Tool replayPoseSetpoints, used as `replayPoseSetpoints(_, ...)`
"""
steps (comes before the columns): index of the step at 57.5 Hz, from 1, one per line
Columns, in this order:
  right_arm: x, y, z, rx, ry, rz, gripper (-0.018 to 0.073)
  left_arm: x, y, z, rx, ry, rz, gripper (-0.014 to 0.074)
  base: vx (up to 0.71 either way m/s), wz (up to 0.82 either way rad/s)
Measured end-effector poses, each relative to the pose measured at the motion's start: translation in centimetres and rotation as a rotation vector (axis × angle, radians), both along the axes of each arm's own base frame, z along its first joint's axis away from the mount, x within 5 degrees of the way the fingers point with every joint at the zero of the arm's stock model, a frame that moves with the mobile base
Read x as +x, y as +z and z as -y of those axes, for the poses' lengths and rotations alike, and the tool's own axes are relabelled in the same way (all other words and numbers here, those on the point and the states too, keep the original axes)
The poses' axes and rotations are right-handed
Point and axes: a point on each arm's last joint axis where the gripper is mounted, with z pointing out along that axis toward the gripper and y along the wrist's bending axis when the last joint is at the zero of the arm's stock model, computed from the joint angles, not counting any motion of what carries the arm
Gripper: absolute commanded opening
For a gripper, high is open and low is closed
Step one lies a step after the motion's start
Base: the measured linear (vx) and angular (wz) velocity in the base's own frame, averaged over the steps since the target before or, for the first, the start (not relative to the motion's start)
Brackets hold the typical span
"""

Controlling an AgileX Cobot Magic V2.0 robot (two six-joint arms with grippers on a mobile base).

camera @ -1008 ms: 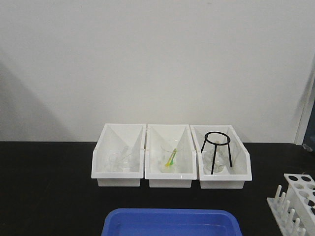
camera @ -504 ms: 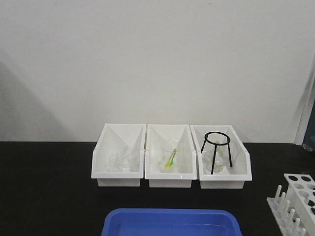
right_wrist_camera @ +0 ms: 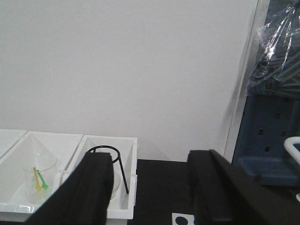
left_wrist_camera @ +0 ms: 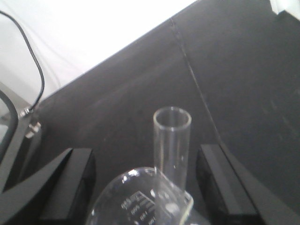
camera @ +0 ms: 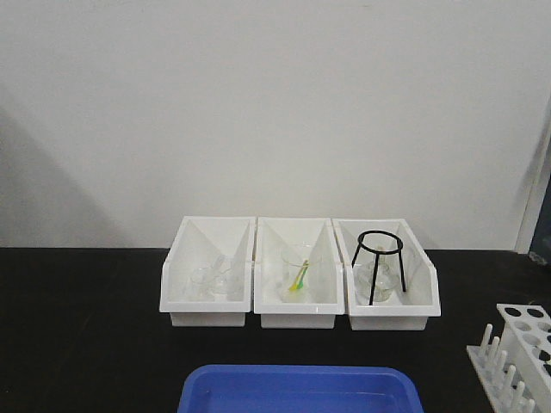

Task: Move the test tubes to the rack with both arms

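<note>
One test tube (left_wrist_camera: 171, 140) sits between your left gripper's (left_wrist_camera: 145, 164) wide-spread fingers, touching neither. Its long axis runs upright, mouth pointing up. A graduated glass vessel (left_wrist_camera: 140, 201) crowds its base, so close with care. The rack (camera: 521, 353) stands at the desk's right edge, nearer your right gripper (right_wrist_camera: 150, 168), which is spread wide and empty. Three white bins (camera: 298, 318) sit toward the back edge.

Three bins (camera: 297, 320), one tray (camera: 297, 373), one rack (camera: 510, 337), one tube (left_wrist_camera: 172, 140).
</note>
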Motion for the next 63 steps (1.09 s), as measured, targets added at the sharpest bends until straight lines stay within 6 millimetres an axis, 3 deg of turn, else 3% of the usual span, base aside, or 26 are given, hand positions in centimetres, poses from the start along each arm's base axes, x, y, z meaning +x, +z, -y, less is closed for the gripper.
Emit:
replayPoseSetpoints(39, 0.0, 0.0, 0.0, 0.000, 0.000, 0.000, 0.0407, 2.5, -1.3, -0.2, -0.007, 0.000, 0.043, 0.0485, 0.00, 0.00)
replayPoseSetpoints(48, 0.0, 0.0, 0.0, 0.000, 0.000, 0.000, 0.0407, 2.5, -1.4, -0.2, -0.008, 0.000, 0.040, 0.0351, 0.00, 0.00)
replayPoseSetpoints(63, 0.0, 0.0, 0.0, 0.000, 0.000, 0.000, 0.0407, 2.5, -1.4, -0.2, -0.011, -0.001, 0.037, -0.0018, 0.00, 0.00)
